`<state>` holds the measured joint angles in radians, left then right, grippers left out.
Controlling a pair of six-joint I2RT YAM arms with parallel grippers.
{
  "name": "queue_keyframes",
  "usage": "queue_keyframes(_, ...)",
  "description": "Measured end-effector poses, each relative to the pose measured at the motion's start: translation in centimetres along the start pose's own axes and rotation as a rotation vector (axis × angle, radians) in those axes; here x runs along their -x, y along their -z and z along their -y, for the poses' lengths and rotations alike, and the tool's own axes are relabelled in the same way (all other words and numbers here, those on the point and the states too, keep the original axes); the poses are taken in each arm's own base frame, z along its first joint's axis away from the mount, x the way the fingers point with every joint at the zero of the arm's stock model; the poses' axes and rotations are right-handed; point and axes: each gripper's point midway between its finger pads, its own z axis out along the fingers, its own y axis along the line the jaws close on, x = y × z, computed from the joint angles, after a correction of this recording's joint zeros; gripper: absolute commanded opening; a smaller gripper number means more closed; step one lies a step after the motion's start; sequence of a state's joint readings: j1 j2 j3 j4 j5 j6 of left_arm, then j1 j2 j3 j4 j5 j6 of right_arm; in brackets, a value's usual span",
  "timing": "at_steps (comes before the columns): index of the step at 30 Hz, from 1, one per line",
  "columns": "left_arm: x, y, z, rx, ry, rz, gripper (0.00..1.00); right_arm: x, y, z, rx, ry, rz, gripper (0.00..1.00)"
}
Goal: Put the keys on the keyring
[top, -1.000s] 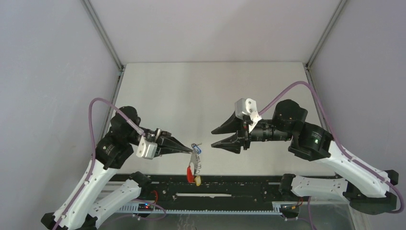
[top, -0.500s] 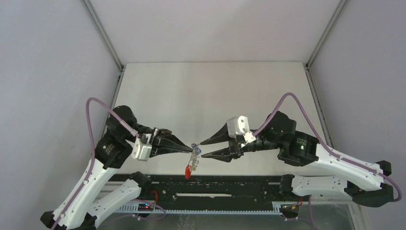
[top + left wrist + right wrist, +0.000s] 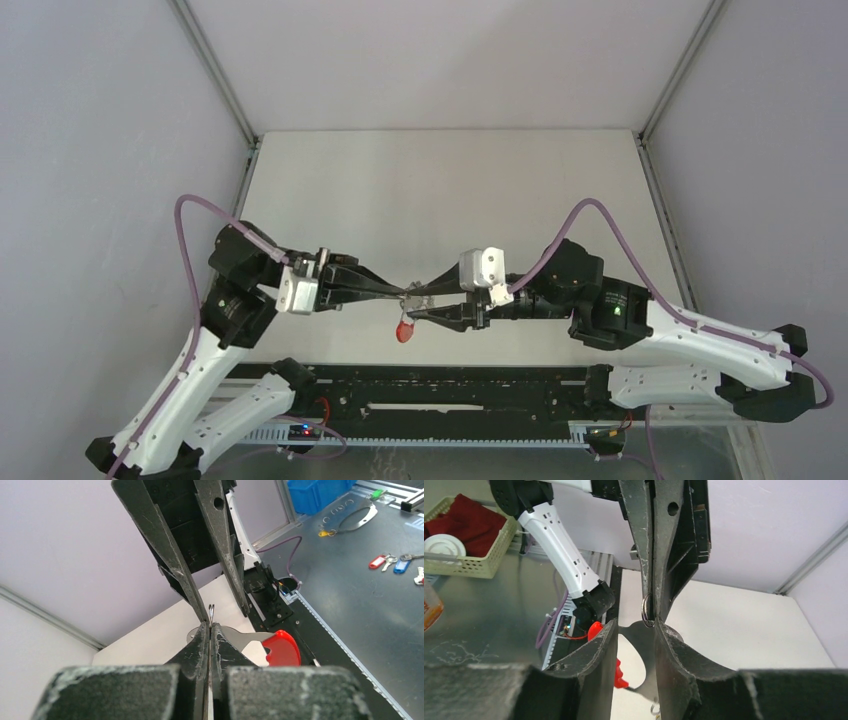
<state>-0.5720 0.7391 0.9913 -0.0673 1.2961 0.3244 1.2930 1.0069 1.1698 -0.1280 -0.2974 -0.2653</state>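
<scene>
My left gripper (image 3: 402, 296) is shut on the grey metal plate of the keyring (image 3: 405, 331) and holds it in the air over the table's near edge, red band hanging down. In the left wrist view the shut gripper (image 3: 210, 625) pinches the keyring plate (image 3: 245, 640), beside the red band (image 3: 281, 647), with a small wire clip (image 3: 212, 612) just above. My right gripper (image 3: 414, 306) faces it tip to tip. In the right wrist view this gripper (image 3: 634, 630) is open with the keyring plate (image 3: 639, 636) in the gap. The blue and yellow-orange key tags are hidden.
A black rail (image 3: 480, 385) runs along the table's near edge, below the keyring. Off the table, the left wrist view shows a blue bin (image 3: 320, 492) and spare tagged keys (image 3: 385, 561) on a metal bench. The right wrist view shows a yellow basket (image 3: 469, 555).
My right gripper has moved left and narrowed until its fingers straddle the keyring. My left gripper has lifted the keyring slightly. The blue and yellow tags no longer show.
</scene>
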Motion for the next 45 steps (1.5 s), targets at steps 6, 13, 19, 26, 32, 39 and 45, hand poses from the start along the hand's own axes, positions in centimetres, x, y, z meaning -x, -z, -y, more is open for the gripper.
queue_keyframes(6, 0.7, 0.1, -0.4, 0.035, 0.005, 0.007, 0.00, 0.2, 0.2, 1.0, -0.064, 0.007, 0.002, 0.48)
queue_keyframes(13, 0.2, 0.6, -1.2, 0.122, 0.033, -0.009, 0.00, -0.9, 2.1, 4.5, -0.225, -0.051, -0.050, 1.00)
queue_keyframes(19, -4.6, 2.7, -3.6, 0.302, 0.177, -0.081, 0.00, -4.3, 6.2, 9.9, -0.458, -0.155, -0.144, 1.00)
queue_keyframes(26, -8.3, 6.1, -6.4, 0.474, 0.266, -0.153, 0.00, -16.3, 6.8, 11.2, -0.549, -0.461, -0.293, 0.87)
queue_keyframes(32, -9.3, 8.1, -6.9, 0.536, 0.235, -0.211, 0.00, -26.0, 4.8, 9.4, -0.502, -0.556, -0.447, 0.83)
queue_keyframes(39, -10.6, 9.9, -6.4, 0.596, 0.236, -0.265, 0.00, -33.3, 1.4, 8.5, -0.379, -0.584, -0.501, 0.70)
queue_keyframes(45, -10.6, 10.5, -5.4, 0.610, 0.245, -0.284, 0.00, -37.9, -1.0, 8.6, -0.321, -0.590, -0.548, 0.66)
